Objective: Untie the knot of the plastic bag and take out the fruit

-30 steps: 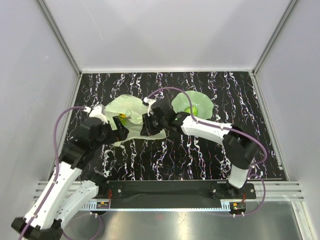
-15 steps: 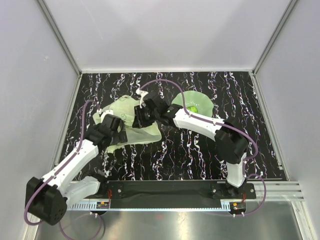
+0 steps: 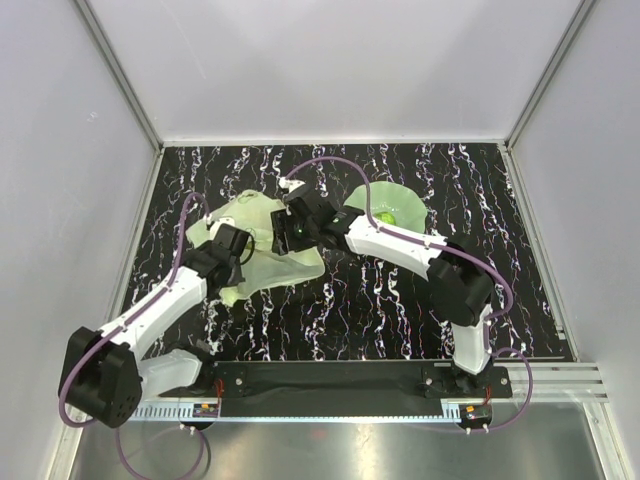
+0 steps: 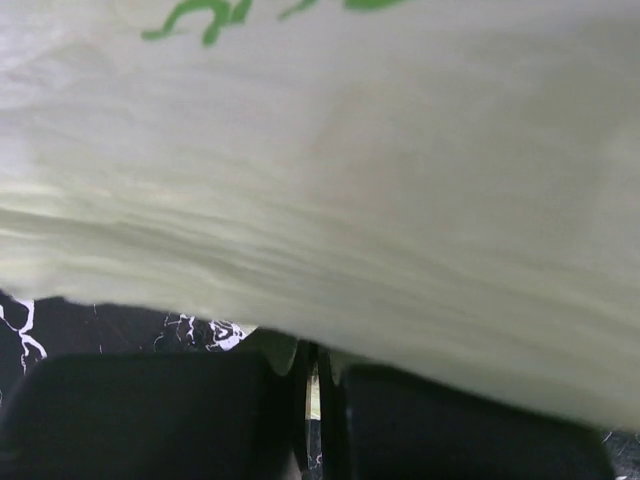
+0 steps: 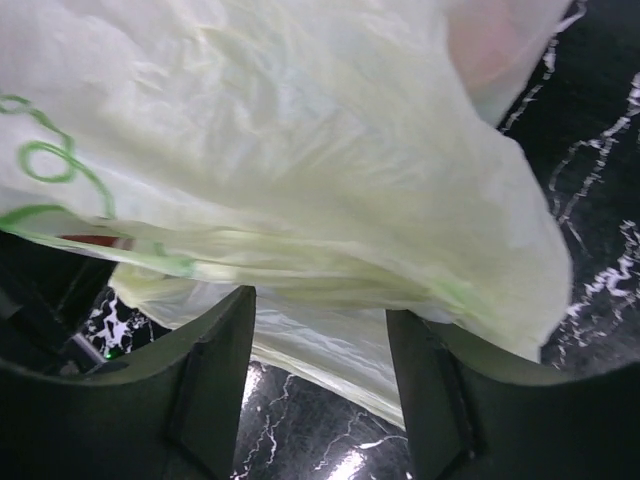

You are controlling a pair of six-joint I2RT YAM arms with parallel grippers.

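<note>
Both tools at the bag
The bag [image 3: 270, 268] lies at 9 o'clock on the worktop [image 3: 400, 300]. The left tool [image 4: 312, 375], at the bag's 8 o'clock edge, is pinched shut on its film. The right tool [image 5: 318, 310], at its 1 o'clock, stands apart with film sagging between its fingers.

My top camera looks down from high behind the rig; both wrist cameras sit tight against the plastic bag [image 3: 255, 212], seen in all 3.

The bag [image 3: 255, 212] and dish [image 3: 415, 200] fill the far middle, the right arm [image 3: 400, 245] crossing before the dish. The near table [image 3: 370, 315] lies open.
</note>
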